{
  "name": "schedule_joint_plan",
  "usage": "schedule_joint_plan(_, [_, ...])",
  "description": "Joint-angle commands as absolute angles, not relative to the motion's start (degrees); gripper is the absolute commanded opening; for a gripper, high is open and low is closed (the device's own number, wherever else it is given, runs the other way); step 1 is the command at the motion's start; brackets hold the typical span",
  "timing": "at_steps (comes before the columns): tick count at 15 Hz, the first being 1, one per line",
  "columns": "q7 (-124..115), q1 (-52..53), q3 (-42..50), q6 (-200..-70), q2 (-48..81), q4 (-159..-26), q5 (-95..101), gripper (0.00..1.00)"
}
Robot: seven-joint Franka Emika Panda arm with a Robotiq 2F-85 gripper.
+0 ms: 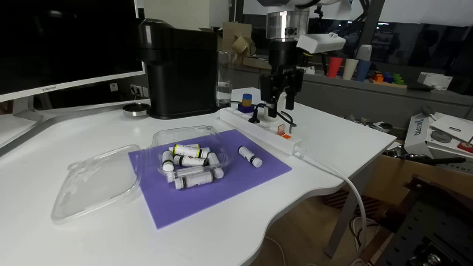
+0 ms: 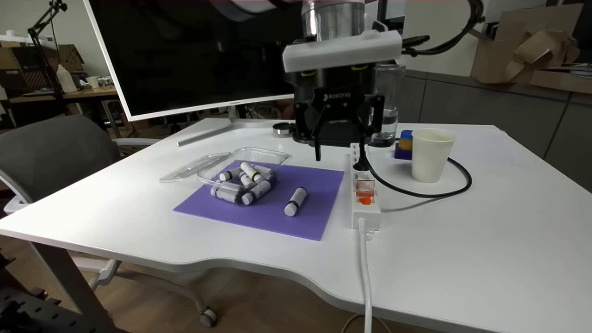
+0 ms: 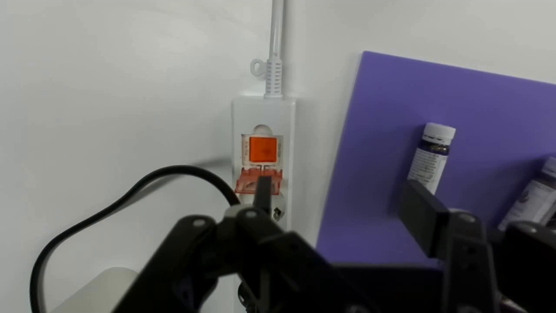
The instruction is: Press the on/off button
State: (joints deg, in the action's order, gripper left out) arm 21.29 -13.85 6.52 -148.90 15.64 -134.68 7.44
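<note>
The on/off button point(image 3: 263, 149) is an orange-red square near the cord end of a white power strip point(image 1: 255, 131); it also shows in both exterior views point(image 1: 286, 136) point(image 2: 365, 200). Its clear red cover point(image 3: 249, 180) is flipped up, standing open beside the button point(image 2: 365, 187). My gripper point(image 3: 341, 200) is open and empty, pointing down above the table, and it shows in both exterior views point(image 1: 281, 109) point(image 2: 340, 157). In the wrist view one finger overlaps the open cover and strip. The other finger is over the purple sheet, near a small bottle. Neither fingertip touches the button.
A black plug point(image 2: 361, 164) stands in the strip, its cable point(image 3: 143, 184) looping past a white cup point(image 2: 430, 157). A purple sheet point(image 1: 236, 192) carries a loose bottle point(image 1: 250, 156) and a clear container point(image 1: 157, 138) of several bottles. A black machine point(image 1: 184, 74) stands behind.
</note>
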Motion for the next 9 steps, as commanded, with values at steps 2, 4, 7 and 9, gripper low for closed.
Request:
schedule_joint_plan(2, [17.4,-12.5,7.0,-146.4,11.5,-136.9,5.3,1.0])
schedule_joint_plan(4, [16.8,-12.3,7.1,-145.5,11.0,-136.9,4.5,1.0])
schedule_joint_plan(7, [16.1,-12.2,7.4,-145.2,10.7,-137.1,4.3,1.0])
schedule_joint_plan(9, [16.2,-12.4,7.6,-142.8,11.4,-136.3,4.3,1.0])
